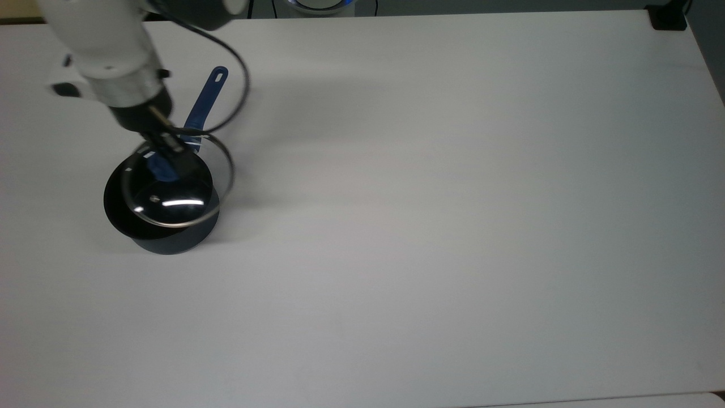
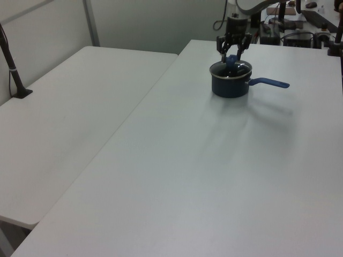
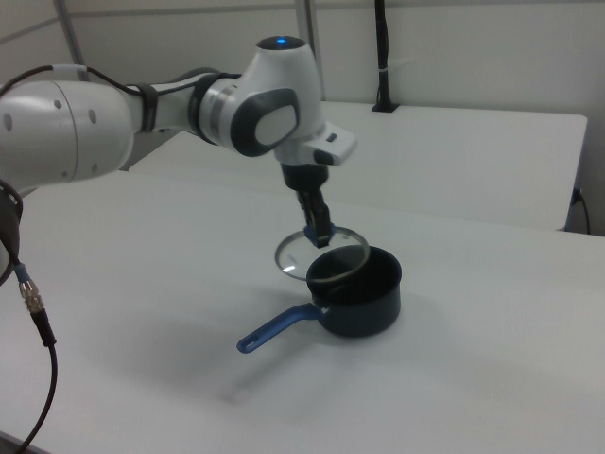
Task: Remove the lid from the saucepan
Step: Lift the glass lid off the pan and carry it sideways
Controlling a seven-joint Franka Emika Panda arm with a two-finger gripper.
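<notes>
A wide white bench (image 1: 453,226) lies bare across the centre and right of the top view. The saucepan (image 1: 170,229) sits near the left edge of that frame, its blue handle (image 1: 205,102) pointing toward the top edge. The tool (image 1: 164,153) is clamped on the blue knob (image 1: 164,169) of the lid (image 1: 187,192), which hangs tilted above the pan, offset toward the frame's right and overlapping the rim. In the right view the lid (image 3: 321,260) floats clear over the saucepan (image 3: 364,298), near the frame's centre.
</notes>
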